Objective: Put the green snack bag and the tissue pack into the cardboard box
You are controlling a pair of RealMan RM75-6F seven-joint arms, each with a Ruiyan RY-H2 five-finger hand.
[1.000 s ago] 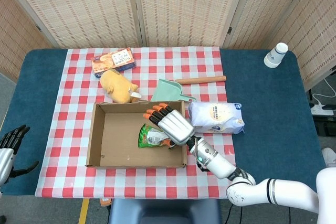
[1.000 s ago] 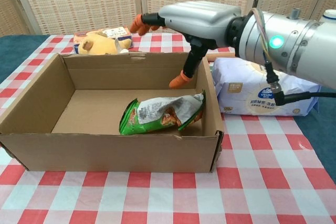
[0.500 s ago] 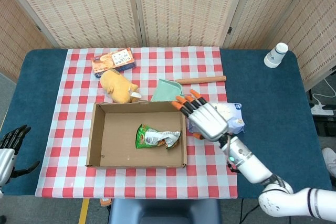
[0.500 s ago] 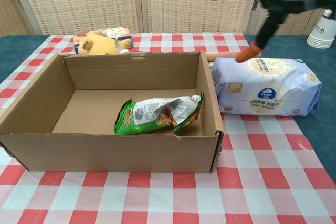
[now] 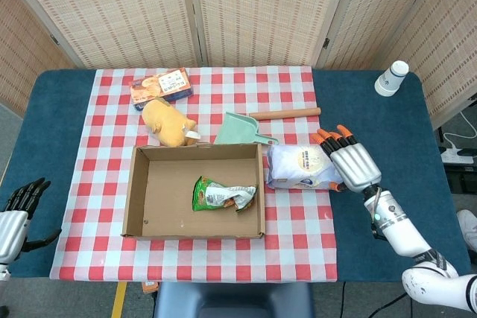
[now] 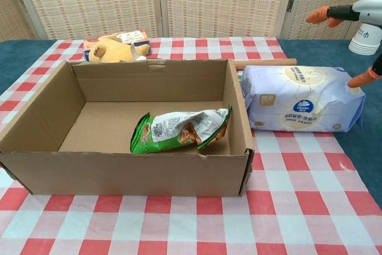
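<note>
The green snack bag (image 5: 223, 196) (image 6: 179, 131) lies inside the cardboard box (image 5: 141, 188) (image 6: 42, 111), near its right wall. Just right of the box, on the checked cloth, lies the white-and-blue tissue pack (image 5: 302, 167) (image 6: 301, 104). My right hand (image 5: 348, 160) (image 6: 349, 22) hovers open over the pack's right end with orange-tipped fingers spread, holding nothing. Far off at the table's left front edge is my left hand (image 5: 19, 206), open and away from everything.
A yellow plush toy (image 5: 168, 123) and a snack box (image 5: 161, 86) lie behind the cardboard box. A green dustpan (image 5: 243, 129) with a green handle lies just behind the box's right back corner. A white paper cup (image 5: 391, 77) stands at the back right.
My right hand has moved right, still open, from over the green snack bag in the box to above the tissue pack's right end. The bag stays in the box.
</note>
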